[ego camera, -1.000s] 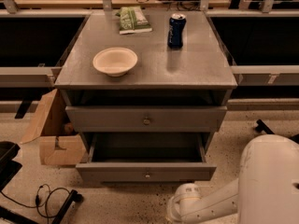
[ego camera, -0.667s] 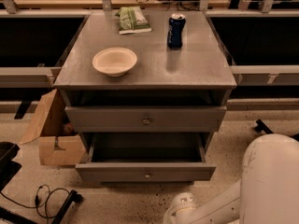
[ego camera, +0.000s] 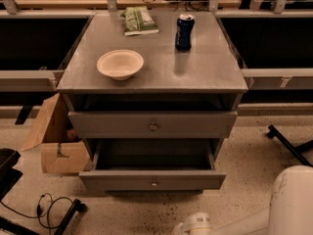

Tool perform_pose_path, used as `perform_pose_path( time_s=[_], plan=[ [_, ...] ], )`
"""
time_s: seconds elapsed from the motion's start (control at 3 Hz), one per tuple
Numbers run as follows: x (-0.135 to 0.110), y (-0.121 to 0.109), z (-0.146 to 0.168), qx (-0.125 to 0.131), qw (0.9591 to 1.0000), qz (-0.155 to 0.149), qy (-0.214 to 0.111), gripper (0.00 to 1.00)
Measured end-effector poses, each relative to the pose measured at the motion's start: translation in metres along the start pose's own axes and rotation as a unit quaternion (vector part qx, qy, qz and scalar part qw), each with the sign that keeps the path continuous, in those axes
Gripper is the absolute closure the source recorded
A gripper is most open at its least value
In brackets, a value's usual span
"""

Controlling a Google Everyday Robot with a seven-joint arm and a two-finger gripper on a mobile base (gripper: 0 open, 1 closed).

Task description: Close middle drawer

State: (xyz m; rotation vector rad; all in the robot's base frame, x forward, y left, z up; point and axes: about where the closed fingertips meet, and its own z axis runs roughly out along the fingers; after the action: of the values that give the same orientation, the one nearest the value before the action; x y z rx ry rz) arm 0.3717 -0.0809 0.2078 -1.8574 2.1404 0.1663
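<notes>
The middle drawer [ego camera: 152,182] is a wide grey drawer with a small round knob [ego camera: 154,183] at its centre. It is pulled well out of the grey cabinet [ego camera: 205,67], and its plain box interior [ego camera: 152,154] shows empty. Above it, the taller top drawer [ego camera: 152,125] is closed. The lowest drawer is hidden beneath the middle one. Only my white arm [ego camera: 288,204] and a white joint [ego camera: 195,224] show at the bottom right, in front of and below the middle drawer. My gripper is out of view past the bottom edge.
On the cabinet top stand a cream bowl [ego camera: 120,64], a blue can [ego camera: 184,32] and a green packet [ego camera: 139,20]. An open cardboard box [ego camera: 56,141] sits on the floor to the left. Cables [ego camera: 49,207] lie at the bottom left, and a black chair leg [ego camera: 288,143] at the right.
My white arm joint has dropped lower toward the bottom edge. The drawers and the things on the cabinet have not moved.
</notes>
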Motion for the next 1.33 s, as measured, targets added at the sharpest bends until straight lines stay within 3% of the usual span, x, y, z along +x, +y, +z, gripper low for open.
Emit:
perform_pose_path(
  time_s=[0.33,0.67,1.33],
  plan=[
    [0.013,-0.036,0.032,0.034,0.9991,0.000,-0.025,1.00],
    [0.011,-0.078,0.048,0.061,0.9972,-0.016,-0.041,1.00],
    [-0.025,-0.174,0.063,0.092,0.9903,-0.069,-0.078,1.00]
  ],
)
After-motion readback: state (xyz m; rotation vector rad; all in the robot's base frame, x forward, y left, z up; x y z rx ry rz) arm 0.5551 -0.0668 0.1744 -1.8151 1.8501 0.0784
